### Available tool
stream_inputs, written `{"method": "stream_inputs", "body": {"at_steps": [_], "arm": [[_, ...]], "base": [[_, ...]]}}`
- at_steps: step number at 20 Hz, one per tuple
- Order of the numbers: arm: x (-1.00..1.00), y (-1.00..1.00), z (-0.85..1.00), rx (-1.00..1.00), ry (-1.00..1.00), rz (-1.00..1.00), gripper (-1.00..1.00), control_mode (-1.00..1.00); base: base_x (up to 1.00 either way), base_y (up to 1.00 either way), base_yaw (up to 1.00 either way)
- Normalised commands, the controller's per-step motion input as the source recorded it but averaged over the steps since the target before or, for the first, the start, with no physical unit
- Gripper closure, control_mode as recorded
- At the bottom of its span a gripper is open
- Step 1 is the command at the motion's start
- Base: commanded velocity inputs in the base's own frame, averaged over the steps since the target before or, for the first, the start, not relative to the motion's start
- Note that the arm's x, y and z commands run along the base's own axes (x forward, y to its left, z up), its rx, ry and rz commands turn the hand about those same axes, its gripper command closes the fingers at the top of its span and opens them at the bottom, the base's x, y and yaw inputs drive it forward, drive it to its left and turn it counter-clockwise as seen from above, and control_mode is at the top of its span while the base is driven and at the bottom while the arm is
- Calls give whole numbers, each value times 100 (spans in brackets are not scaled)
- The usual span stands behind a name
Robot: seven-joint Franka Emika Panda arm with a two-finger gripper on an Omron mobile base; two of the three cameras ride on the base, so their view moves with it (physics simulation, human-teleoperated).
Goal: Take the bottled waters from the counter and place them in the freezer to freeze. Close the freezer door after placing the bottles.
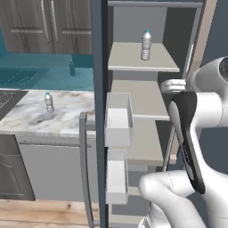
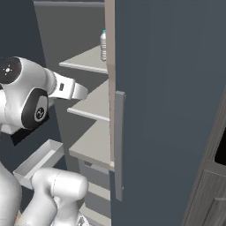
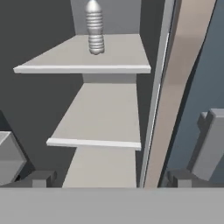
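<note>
One bottled water (image 1: 146, 44) stands upright on the freezer's upper shelf (image 1: 129, 60), also in the right base view (image 2: 103, 45) and at the top of the hand view (image 3: 94, 27). A second bottled water (image 1: 49, 102) stands on the marble counter (image 1: 26, 118) to the left. The freezer door (image 1: 99, 111) is swung open, edge-on, with white bins (image 1: 118, 120) on its inner side. My gripper (image 1: 173, 85) (image 2: 78, 92) (image 3: 109, 179) hovers open and empty before the middle shelf, below and in front of the shelved bottle.
The adjoining dark panel (image 2: 167, 110) with its grey bar handle (image 2: 119, 145) stands close on the right of the hand. A dark cooktop lies at the counter's left end. Grey wall cabinets (image 1: 44, 22) hang above a teal backsplash.
</note>
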Motion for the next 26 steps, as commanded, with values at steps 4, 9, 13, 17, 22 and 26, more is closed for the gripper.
{"method": "stream_inputs", "body": {"at_steps": [4, 9, 13, 17, 22, 26], "arm": [[-13, 0, -68, -4, 14, 0, -100, -100], [-3, -8, -64, -1, 13, 0, -100, -100], [-3, 0, -44, 0, 15, 0, -100, -100], [-5, -2, -33, 0, 9, 0, -100, -100], [-3, -1, -24, 0, 6, 0, -100, -100], [0, 0, -2, 0, 4, 0, -100, -100]], "base": [[0, 0, 0], [0, 0, 0], [0, 0, 0], [0, 0, 0], [0, 0, 0], [0, 0, 0]]}}
